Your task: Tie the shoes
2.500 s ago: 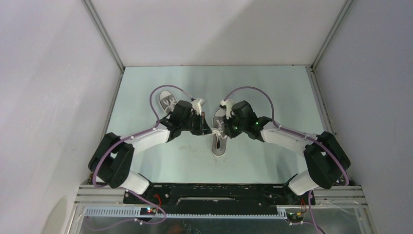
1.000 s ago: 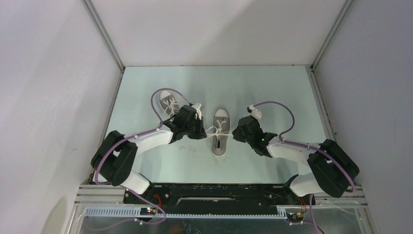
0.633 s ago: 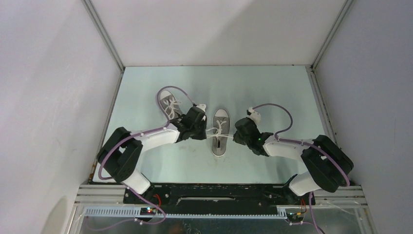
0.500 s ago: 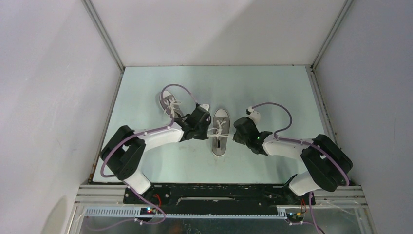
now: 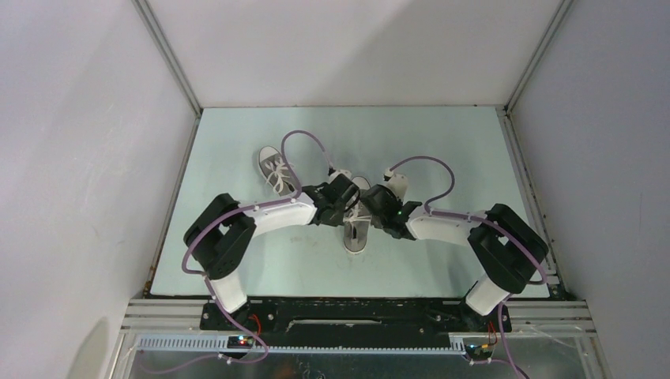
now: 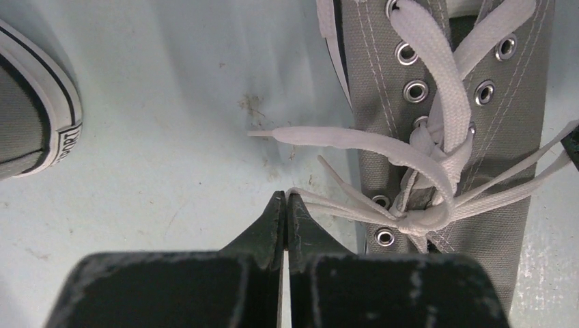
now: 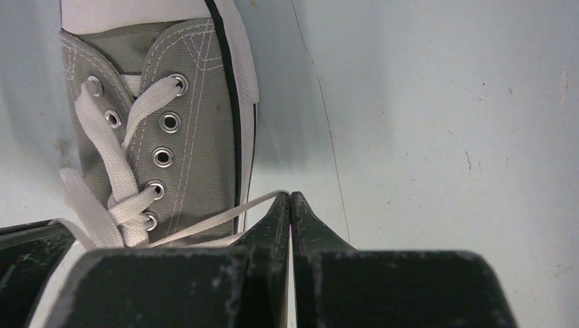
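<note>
Pale green tabletop [image 5: 442, 142] lay beneath both arms. We saw the left gripper [image 6: 285, 198] pinched shut on a strand of white lace [image 6: 355, 140], the right gripper [image 7: 289, 198] likewise, flanking the middle shoe [image 5: 355, 237] at nine and three o'clock. The other shoe [image 5: 276, 167] sat toward ten o'clock.

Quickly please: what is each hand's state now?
Left hand: closed, pinching a white flat lace of the grey canvas sneaker.
Right hand: closed, pinching another white lace end of the same sneaker.
</note>
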Robot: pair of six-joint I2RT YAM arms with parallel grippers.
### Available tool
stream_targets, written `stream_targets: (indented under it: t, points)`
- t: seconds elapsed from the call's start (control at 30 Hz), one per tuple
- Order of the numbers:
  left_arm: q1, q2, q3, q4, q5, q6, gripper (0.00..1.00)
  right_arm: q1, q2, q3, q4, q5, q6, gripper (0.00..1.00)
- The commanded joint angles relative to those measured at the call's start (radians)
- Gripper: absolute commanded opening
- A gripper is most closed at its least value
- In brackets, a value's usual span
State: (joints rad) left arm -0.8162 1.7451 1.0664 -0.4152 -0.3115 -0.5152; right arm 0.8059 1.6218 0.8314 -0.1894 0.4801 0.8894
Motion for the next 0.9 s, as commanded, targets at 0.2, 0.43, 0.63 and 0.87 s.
stream_targets:
  t: [0.2, 0.43, 0.63, 0.87]
  points:
    - [-0.010, 0.045, 0.054, -0.193, -0.214, 0.016, 0.00, -0.006, 0.097, 0.082, -0.274, 0.282, -0.041, 0.00]
    - [-0.021, 0.062, 0.086, -0.234, -0.258, 0.014, 0.00, -0.002, 0.125, 0.115, -0.342, 0.355, -0.027, 0.00]
    - [-0.023, 0.076, 0.093, -0.243, -0.263, 0.010, 0.00, -0.001, 0.137, 0.115, -0.338, 0.354, -0.028, 0.00]
    - [-0.023, 0.057, 0.078, -0.230, -0.256, 0.011, 0.00, 0.006, 0.130, 0.115, -0.346, 0.363, -0.014, 0.00]
